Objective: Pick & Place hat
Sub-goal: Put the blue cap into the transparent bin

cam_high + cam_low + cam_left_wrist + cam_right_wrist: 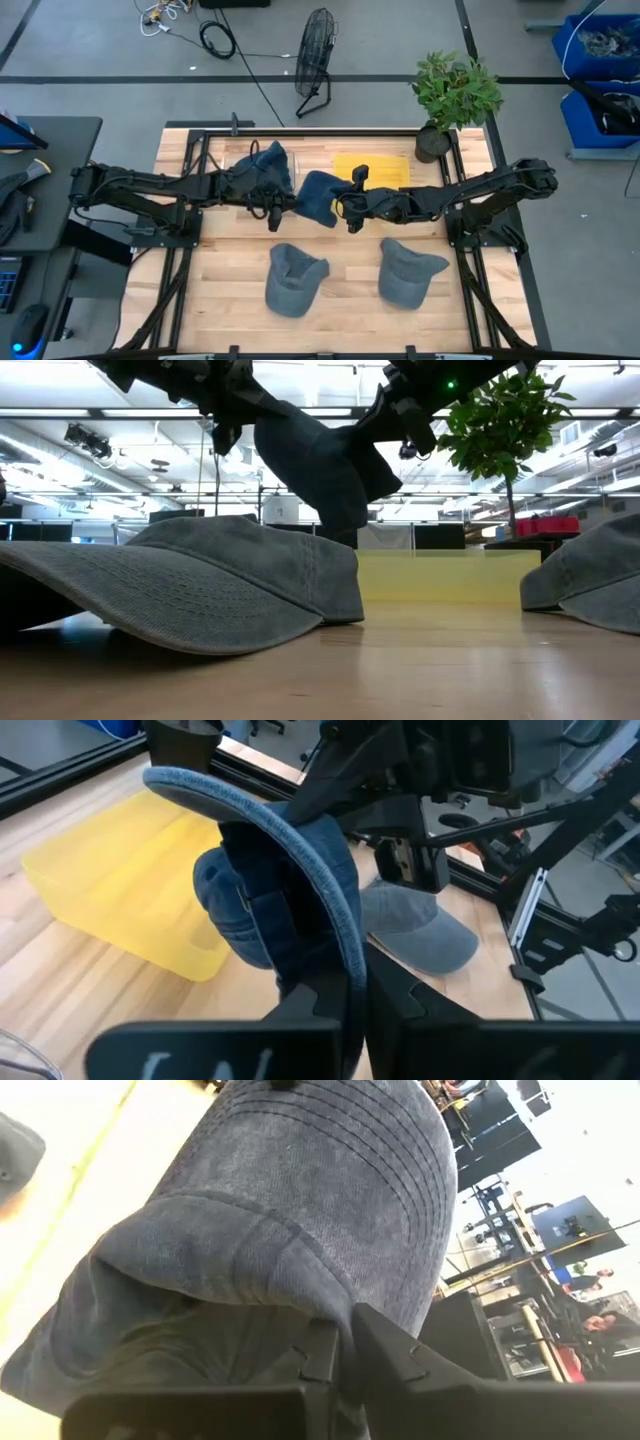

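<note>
High view: blue denim hat [318, 195] hangs mid-table between both arms, clear of the wood, just in front of the yellow tray [385, 166]. Left gripper [283, 203] is clamped on its left edge, right gripper [343, 207] on its right edge. A second blue hat [268, 162] sits behind the left arm. Two grey caps lie flat near the front: left grey cap [293, 278], right grey cap [408, 270]. A potted plant [455, 95] stands at the back right corner.

Low view adds height: the hat is off the table, crown sagging soft between the grippers. The grey cap's weave is faded and washed, brim curved.

Left wrist view shows the stiff curved brim edge-on, stitched rim, pinched between the fingers [330, 995]; the tray is translucent yellow plastic, low-walled.

Right wrist view shows mostly fabric close up: parallel stitch rows on the brim, crumpled crown, fingers [385, 1345] closed on the cloth.
</note>
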`<state>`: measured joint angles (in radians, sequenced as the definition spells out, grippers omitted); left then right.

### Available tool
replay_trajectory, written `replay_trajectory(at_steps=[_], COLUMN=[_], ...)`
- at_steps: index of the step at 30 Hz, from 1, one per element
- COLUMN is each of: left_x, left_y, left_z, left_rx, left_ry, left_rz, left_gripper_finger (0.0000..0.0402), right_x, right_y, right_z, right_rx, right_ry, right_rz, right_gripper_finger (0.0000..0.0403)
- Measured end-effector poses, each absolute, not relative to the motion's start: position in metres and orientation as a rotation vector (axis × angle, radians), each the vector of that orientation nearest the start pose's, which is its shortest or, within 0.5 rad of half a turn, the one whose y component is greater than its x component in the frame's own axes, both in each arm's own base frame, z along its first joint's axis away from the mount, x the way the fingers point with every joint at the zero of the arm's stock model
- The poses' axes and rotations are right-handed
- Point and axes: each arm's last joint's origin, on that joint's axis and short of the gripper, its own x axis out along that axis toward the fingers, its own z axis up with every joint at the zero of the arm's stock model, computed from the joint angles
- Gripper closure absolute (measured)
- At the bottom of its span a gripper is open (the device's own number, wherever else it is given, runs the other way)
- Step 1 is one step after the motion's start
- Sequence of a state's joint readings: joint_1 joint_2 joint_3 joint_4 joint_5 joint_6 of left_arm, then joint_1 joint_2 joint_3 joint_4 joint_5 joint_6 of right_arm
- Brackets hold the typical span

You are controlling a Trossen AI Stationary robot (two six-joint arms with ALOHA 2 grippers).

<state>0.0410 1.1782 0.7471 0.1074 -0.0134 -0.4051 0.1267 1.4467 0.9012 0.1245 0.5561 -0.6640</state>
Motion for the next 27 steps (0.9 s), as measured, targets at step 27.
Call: replay_trajectory(at_steps=[27], left_x=[0.177], left_y=[0.041], left_z=[0.304], left_rx=[-0.363], left_ry=[0.285], left_rz=[0.449], left_gripper_finger=[0.0381], right_x=[0.309], right_y=[0.032], right_z=[0.254], right_rx=[-0.755], right_ry=[0.527], right_rz=[-0.349], right_gripper_finger=[0.0253])
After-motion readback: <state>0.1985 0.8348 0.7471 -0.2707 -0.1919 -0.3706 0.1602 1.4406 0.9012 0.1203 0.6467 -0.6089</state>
